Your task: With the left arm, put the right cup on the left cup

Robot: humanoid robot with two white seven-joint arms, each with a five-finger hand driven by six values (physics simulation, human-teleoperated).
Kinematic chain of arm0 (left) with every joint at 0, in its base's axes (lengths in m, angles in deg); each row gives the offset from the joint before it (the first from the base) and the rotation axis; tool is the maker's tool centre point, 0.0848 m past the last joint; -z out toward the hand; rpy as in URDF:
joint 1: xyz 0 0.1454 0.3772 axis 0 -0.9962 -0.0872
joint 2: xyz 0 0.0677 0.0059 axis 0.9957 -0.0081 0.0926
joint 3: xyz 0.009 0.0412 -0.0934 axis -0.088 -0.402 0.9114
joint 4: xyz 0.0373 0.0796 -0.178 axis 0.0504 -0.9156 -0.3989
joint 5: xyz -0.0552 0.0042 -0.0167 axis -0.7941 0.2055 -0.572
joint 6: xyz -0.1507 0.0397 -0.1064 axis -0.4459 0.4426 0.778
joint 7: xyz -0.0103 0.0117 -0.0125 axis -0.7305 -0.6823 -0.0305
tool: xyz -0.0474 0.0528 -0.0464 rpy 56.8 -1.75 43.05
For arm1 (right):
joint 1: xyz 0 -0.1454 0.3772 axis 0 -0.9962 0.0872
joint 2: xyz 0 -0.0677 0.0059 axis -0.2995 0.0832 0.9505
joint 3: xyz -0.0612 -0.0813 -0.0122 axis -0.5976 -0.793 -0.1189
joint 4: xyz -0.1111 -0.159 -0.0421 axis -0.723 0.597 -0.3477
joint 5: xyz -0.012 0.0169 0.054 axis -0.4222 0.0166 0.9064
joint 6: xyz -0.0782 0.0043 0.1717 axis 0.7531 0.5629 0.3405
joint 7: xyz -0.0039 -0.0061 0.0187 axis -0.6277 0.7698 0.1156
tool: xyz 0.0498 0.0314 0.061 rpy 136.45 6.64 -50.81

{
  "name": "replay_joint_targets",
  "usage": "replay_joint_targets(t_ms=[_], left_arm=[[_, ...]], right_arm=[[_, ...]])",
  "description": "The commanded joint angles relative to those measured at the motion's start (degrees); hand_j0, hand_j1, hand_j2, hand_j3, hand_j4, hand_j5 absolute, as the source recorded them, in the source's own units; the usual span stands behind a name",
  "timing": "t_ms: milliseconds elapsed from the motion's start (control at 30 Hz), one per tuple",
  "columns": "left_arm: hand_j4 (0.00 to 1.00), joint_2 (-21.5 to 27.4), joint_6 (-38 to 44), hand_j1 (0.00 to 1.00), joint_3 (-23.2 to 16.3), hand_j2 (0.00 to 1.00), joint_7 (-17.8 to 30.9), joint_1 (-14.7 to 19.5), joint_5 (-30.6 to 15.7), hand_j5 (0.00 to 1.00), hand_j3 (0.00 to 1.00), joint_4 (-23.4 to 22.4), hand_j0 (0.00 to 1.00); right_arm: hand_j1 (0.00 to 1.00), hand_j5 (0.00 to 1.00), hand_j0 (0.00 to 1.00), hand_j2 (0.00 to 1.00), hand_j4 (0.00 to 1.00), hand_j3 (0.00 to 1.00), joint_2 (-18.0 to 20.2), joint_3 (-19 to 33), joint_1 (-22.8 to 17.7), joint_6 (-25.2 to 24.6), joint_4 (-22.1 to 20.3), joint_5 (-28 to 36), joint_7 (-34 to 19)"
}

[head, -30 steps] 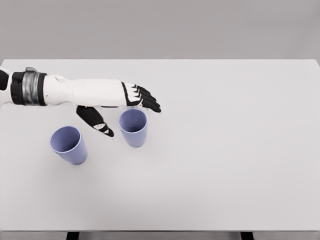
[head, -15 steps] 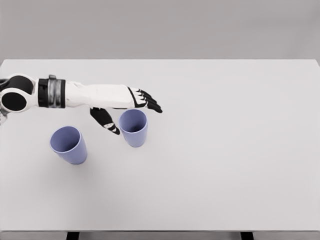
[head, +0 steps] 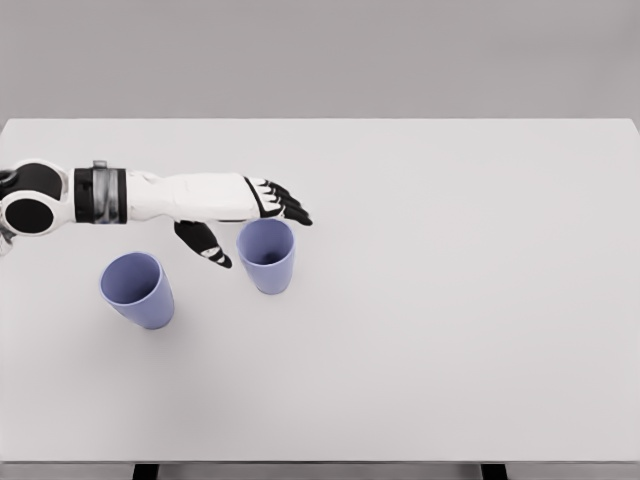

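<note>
The black-tipped fingers (head: 288, 208) of the left hand (head: 245, 215) are seen spread and relaxed, with nothing held between them. They are stretched toward the right of the frame, just above and behind the rim of the right lavender-blue plastic cup (head: 267, 256), which stands upright left of the frame's centre. The thumb (head: 204, 243) is angled down and is set just to the left of that cup's rim; whether it touches the cup cannot be told. The cup's open mouth lies between the thumb and the extended fingers. The white forearm (head: 170, 195), banded in black and grey near the elbow, is extended from the left edge of the frame. The left lavender-blue plastic cup (head: 138, 290) is seen lower left, upright, well apart from the fingers. Both cups are carried by the flat white worktop (head: 450, 300).
</note>
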Motion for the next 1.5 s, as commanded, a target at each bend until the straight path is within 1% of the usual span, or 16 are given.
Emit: replay_joint_targets(t_ms=[0, 100, 200, 433, 567, 667, 733, 800, 1100, 1333, 1367, 1400, 1467], left_arm=[[1.00, 0.1, 0.1, 1.00, 0.0, 1.00, -0.4, 0.0, 0.1, 1.00, 1.00, -0.2, 1.00], [1.00, -0.6, 0.1, 1.00, 0.0, 1.00, -0.4, 0.1, 0.1, 1.00, 1.00, -0.1, 1.00], [1.00, -0.7, 0.1, 1.00, -0.1, 1.00, -0.4, -0.6, 0.1, 1.00, 1.00, -0.2, 1.00], [1.00, -0.8, 0.1, 1.00, 0.0, 1.00, -0.4, -0.6, 0.2, 1.00, 1.00, -0.2, 1.00], [1.00, -0.9, 0.1, 1.00, 0.0, 1.00, -0.4, -0.6, 0.9, 1.00, 1.00, -0.7, 1.00], [1.00, -2.2, 0.1, 1.00, -0.1, 1.00, -0.4, -0.7, 0.9, 1.00, 1.00, -1.5, 1.00], [1.00, -2.2, 0.1, 1.00, -0.1, 1.00, -0.4, -0.8, 1.0, 1.00, 1.00, -1.5, 1.00], [1.00, -2.3, 0.1, 1.00, 0.0, 1.00, -0.6, -1.9, 1.6, 1.00, 1.00, -1.9, 1.00], [1.00, -3.1, 0.1, 1.00, 0.0, 1.00, -0.6, -2.4, 2.4, 1.00, 1.00, -2.1, 1.00], [1.00, -4.0, 0.1, 1.00, 0.0, 1.00, -0.6, -2.8, 2.4, 1.00, 1.00, -3.1, 1.00], [1.00, -4.0, 0.1, 1.00, 0.0, 1.00, -1.3, -2.9, 2.4, 1.00, 1.00, -3.1, 1.00], [0.94, -4.0, 0.4, 0.94, 0.1, 0.94, -2.5, -3.7, 2.4, 0.94, 0.94, -3.1, 0.94], [0.90, -3.8, 1.2, 0.90, 0.1, 0.90, -2.5, -3.8, 2.4, 0.90, 0.90, -3.1, 0.90]], right_arm=[[1.00, 1.00, 1.00, 1.00, 1.00, 1.00, 0.0, 0.0, 0.0, 0.0, 0.0, -0.1, 0.0], [1.00, 1.00, 1.00, 1.00, 1.00, 1.00, 0.0, 0.0, 0.0, 0.0, 0.0, -0.1, 0.0], [1.00, 1.00, 1.00, 1.00, 1.00, 1.00, 0.0, 0.0, 0.0, 0.0, 0.0, -0.1, 0.0], [1.00, 1.00, 1.00, 1.00, 1.00, 1.00, 0.0, 0.0, 0.0, 0.0, 0.0, -0.1, 0.0], [1.00, 1.00, 1.00, 1.00, 1.00, 1.00, 0.0, 0.0, 0.0, 0.0, 0.0, -0.1, 0.0], [1.00, 1.00, 1.00, 1.00, 1.00, 1.00, 0.0, 0.0, 0.0, 0.0, 0.0, -0.1, 0.0], [1.00, 1.00, 1.00, 1.00, 1.00, 1.00, 0.0, 0.0, 0.0, 0.0, 0.0, -0.1, 0.0], [1.00, 1.00, 1.00, 1.00, 1.00, 1.00, 0.0, 0.0, 0.0, 0.0, 0.1, -0.1, 0.0], [1.00, 1.00, 1.00, 1.00, 1.00, 1.00, 0.0, 0.0, 0.0, 0.0, 0.0, -0.1, 0.0], [1.00, 1.00, 1.00, 1.00, 1.00, 1.00, 0.0, 0.0, 0.0, 0.0, 0.0, -0.1, 0.0], [1.00, 1.00, 1.00, 1.00, 1.00, 1.00, 0.0, 0.0, 0.0, 0.0, 0.0, -0.1, 0.0], [1.00, 1.00, 1.00, 1.00, 1.00, 1.00, 0.0, 0.0, 0.0, 0.0, 0.0, -0.1, 0.0], [1.00, 1.00, 1.00, 1.00, 1.00, 1.00, 0.0, 0.0, 0.0, 0.0, 0.0, -0.1, 0.0]])
